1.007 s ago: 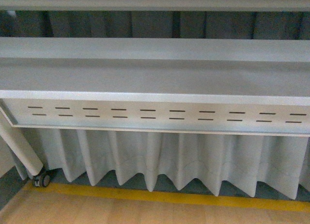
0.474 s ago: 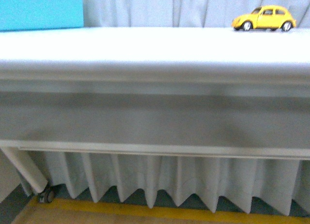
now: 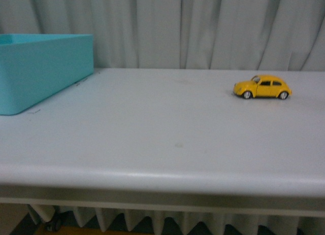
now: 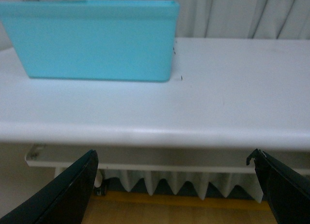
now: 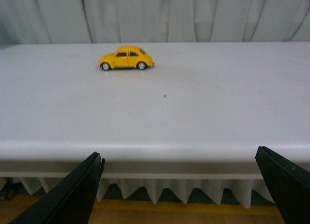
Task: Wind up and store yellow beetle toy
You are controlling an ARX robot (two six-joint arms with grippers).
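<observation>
Front view: yellow beetle toy (image 3: 262, 87) sits on all four wheels on the white bench (image 3: 167, 138), side-on to the camera. Turquoise bin (image 3: 45, 67) is at the other end, so the toy is well apart from the bin, off to the robot's right of it. Grey curtain (image 3: 203, 27) hangs behind both. No arm or hand in this view.

Left wrist view: bin fills the upper part, standing on the bench well back from its front edge. Left hand (image 4: 172, 155) is spread wide with nothing between its fingers (image 4: 63, 195), and it sits low, in front of the bench edge and short of the bin. Toy not in view.

Right wrist view: toy alone on the bench top, toward the curtain side, bin out of frame. Right hand (image 5: 179, 155) is also wide and empty, low at the near bench edge, well apart from the toy.

Progress: looks like the very start. Toy untouched, not in the bin. Winding can't be judged from here. Left to do: reach, grasp, wind up, carry over to the bin, drop in.
</observation>
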